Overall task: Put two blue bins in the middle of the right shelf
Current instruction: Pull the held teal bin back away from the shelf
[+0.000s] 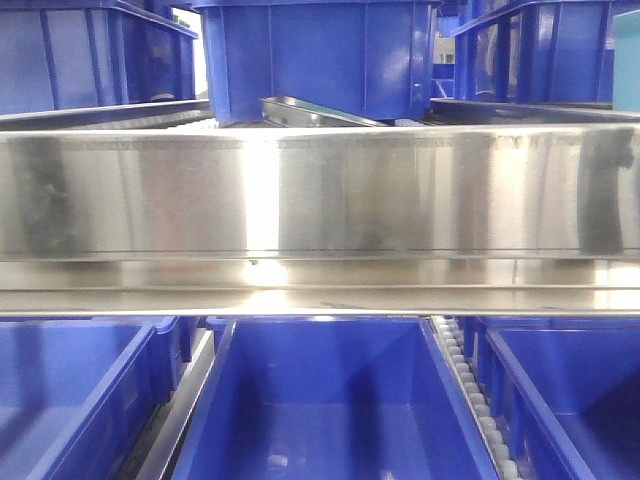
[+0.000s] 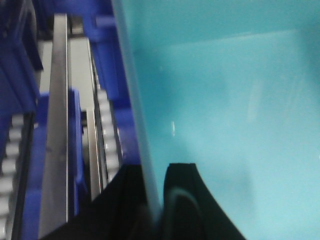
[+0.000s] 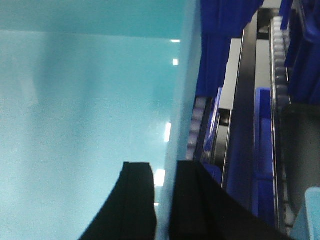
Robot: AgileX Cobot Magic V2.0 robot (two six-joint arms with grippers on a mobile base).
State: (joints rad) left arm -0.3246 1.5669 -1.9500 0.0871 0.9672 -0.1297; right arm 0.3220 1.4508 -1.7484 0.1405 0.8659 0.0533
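A pale turquoise-blue bin fills both wrist views, seen from inside. My left gripper [image 2: 155,172] is shut on the left wall of this bin [image 2: 225,100], one black finger inside and one outside. My right gripper [image 3: 165,167] is shut on the right wall of the same bin [image 3: 85,90], its fingers pinching the rim. Neither gripper nor the held bin shows clearly in the front view. Dark blue bins stand on the shelf above [image 1: 320,55] and below [image 1: 330,400] a steel beam.
A wide steel shelf beam [image 1: 320,190] crosses the front view. More dark blue bins sit at upper left [image 1: 90,55], upper right [image 1: 540,50], lower left [image 1: 60,390] and lower right [image 1: 570,390]. Roller tracks [image 2: 107,135] [image 3: 282,55] and steel rails [image 2: 57,125] run beside the held bin.
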